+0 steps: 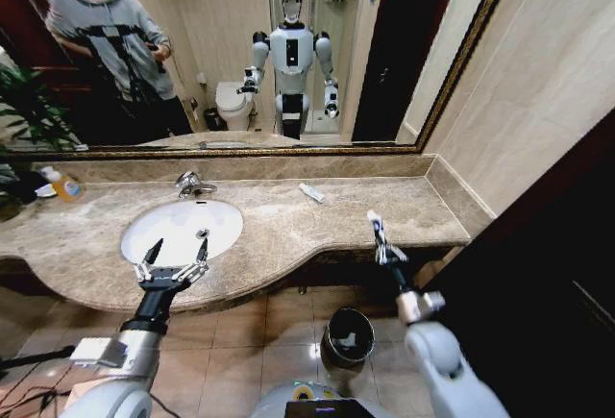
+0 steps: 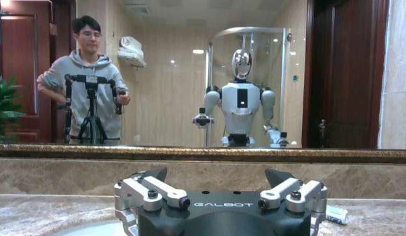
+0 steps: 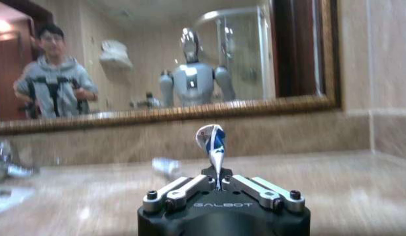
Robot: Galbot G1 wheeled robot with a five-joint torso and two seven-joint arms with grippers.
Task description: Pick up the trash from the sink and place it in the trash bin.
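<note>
One small crumpled white wrapper [image 3: 212, 137] with blue print is clamped upright between the closed fingers of the right gripper [image 1: 381, 245], held above the front edge of the desk [image 1: 288, 226]. The trash bin [image 1: 348, 336] stands on the floor below, at roughly 7 o'clock from that gripper in the head view, close to the desk front.

To complete the carry cleanly, bring the wrapper directly above the bin mouth before releasing; the opening is small, so centre it inside the glossy rim. Keep the grip firm, since the wrapper is pinched only at its lower end.

The desk overhang lies between gripper and bin; retract clear of that edge before lowering. Open floor lies around the bin, with a dark wall at 3 o'clock.

The left gripper [image 1: 173, 257] hovers with fingers spread over the 6 o'clock rim of the sink [image 1: 154, 250]. A white tube [image 1: 310, 192] lies on the desk at 2 o'clock from the sink.
</note>
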